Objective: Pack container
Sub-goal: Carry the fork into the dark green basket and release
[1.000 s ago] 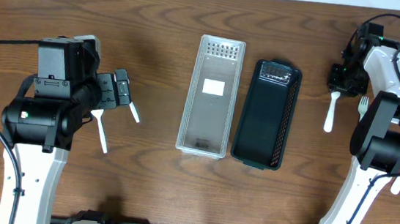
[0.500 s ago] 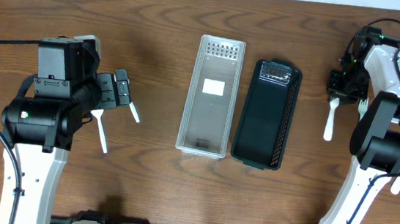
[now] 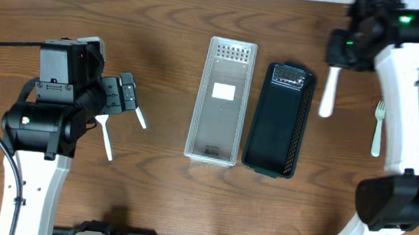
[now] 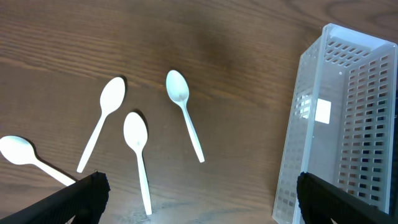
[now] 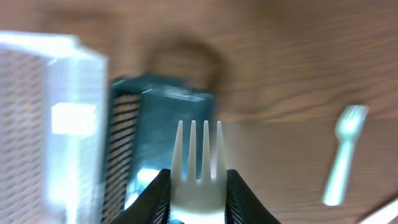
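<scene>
Gripping a white plastic fork (image 3: pixel 326 92) near its head, the right tool (image 3: pixel 340 53) is closed on it. In the right wrist view the two fingers (image 5: pixel 152 194) pinch the neck from both sides, and the four tines stand out beyond the fingertips.

In the overhead view the fork hangs just beside the far right corner of the black basket (image 3: pixel 278 120), not yet over its opening. It looks clear of the counter (image 3: pixel 172 21), though height is hard to judge from above. Holding it by the head leaves the handle free, which would probably let it be lowered between the basket's walls without the fingers fouling the rim.

The fork's long axis runs nearly parallel to the basket's long sides, with the handle trailing toward the near edge and tilting slightly inward. That should suit laying it lengthways.

A clear basket (image 3: pixel 220 99) sits touching or just beside the black one on its left; both look empty. A second fork (image 3: pixel 378 127) lies on the counter to the right.

The left tool (image 3: pixel 127 94) hovers with its fingers spread wide and holds nothing. Four white plastic spoons (image 4: pixel 138 155) lie scattered under it, near the clear basket, probably to go in that basket.
</scene>
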Available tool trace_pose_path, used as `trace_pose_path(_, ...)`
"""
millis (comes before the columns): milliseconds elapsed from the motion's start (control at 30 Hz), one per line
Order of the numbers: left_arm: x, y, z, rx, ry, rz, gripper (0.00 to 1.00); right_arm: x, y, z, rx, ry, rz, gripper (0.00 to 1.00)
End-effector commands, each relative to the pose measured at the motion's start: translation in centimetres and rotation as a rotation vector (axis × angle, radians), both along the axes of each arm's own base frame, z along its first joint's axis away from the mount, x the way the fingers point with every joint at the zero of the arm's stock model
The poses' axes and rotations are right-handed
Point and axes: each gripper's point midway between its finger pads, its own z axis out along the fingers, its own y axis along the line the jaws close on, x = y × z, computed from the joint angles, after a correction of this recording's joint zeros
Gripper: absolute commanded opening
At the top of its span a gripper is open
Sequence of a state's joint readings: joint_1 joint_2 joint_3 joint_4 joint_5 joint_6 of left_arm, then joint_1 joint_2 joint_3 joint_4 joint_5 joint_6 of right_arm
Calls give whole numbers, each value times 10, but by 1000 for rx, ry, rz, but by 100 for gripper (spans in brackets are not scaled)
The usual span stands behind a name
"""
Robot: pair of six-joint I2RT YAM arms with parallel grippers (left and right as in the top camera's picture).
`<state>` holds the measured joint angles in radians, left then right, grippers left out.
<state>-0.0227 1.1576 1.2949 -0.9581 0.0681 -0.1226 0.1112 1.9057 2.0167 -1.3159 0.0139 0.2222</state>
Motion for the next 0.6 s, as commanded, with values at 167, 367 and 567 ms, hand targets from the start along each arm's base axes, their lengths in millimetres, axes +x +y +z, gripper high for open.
trace_pose_path(167,2,1,8,18,-21,-10,98,-26,69,-83,24,203,-117,1)
trace_pose_path(367,2,1,8,18,-21,-10,98,-56,83,-143,-12,299,-82,20)
trace_pose_path(567,2,1,8,18,-21,-10,98,-51,83,-149,-6,279,-41,42)
